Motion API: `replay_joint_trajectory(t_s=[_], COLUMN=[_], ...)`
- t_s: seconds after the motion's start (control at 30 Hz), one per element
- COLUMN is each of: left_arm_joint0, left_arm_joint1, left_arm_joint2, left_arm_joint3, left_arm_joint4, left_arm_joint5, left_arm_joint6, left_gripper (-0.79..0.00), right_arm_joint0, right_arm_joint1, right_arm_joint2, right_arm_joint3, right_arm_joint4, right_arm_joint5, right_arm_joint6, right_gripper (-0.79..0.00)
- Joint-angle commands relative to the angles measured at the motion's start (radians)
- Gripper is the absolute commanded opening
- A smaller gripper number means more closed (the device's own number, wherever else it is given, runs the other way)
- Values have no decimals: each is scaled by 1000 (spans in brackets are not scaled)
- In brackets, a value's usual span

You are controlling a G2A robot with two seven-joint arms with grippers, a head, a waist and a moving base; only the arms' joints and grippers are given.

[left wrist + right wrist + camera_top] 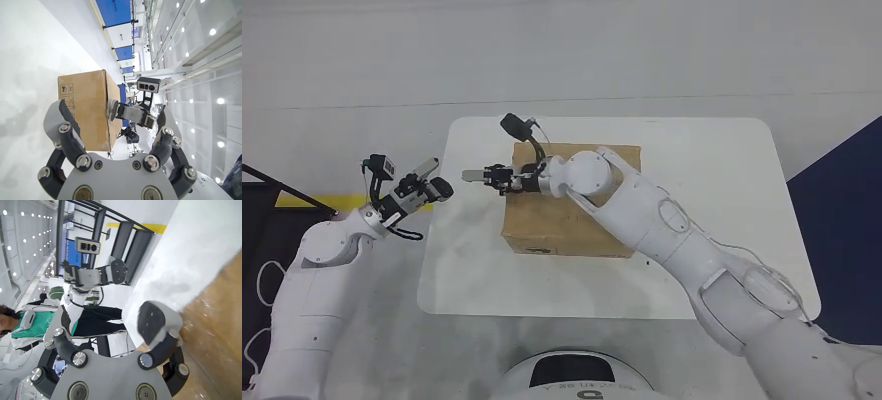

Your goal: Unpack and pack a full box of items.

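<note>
One box, one table, two claws, and both claws are spread wide with nothing in them.

The single cardboard box sits closed at the centre of the one white table. The right arm comes in from 5 o'clock and lies stretched across the box top. The right gripper pokes out level past the box's 9 o'clock edge, fingers parted, one pad right beside the cardboard's top edge. Over at the table's 9 o'clock rim hangs the left gripper, held level and aimed at the box. Its fingers are splayed, and it is near the right gripper but apart from it.
</note>
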Motion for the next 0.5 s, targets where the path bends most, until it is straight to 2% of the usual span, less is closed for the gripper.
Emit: replay_joint_trajectory(t_s=[0.0, 0.17, 0.47], left_arm_joint0=[2, 0, -29], left_arm_joint1=[0, -2, -2], left_arm_joint2=[-1, 0, 8], left_arm_joint3=[-1, -6, 2], left_arm_joint4=[-1, 0, 27], left_arm_joint5=[0, 6, 25], left_arm_joint6=[0, 0, -14], left_gripper=[0, 0, 0], right_arm_joint0=[-4, -20, -31], right_arm_joint1=[-4, 1, 10], right_arm_joint2=[16, 61, 81], right_arm_joint3=[1, -19, -40], right_arm_joint4=[31, 32, 18], right_arm_joint5=[-42, -106, -113], right_arm_joint6=[-12, -36, -19], right_gripper=[0, 0, 0])
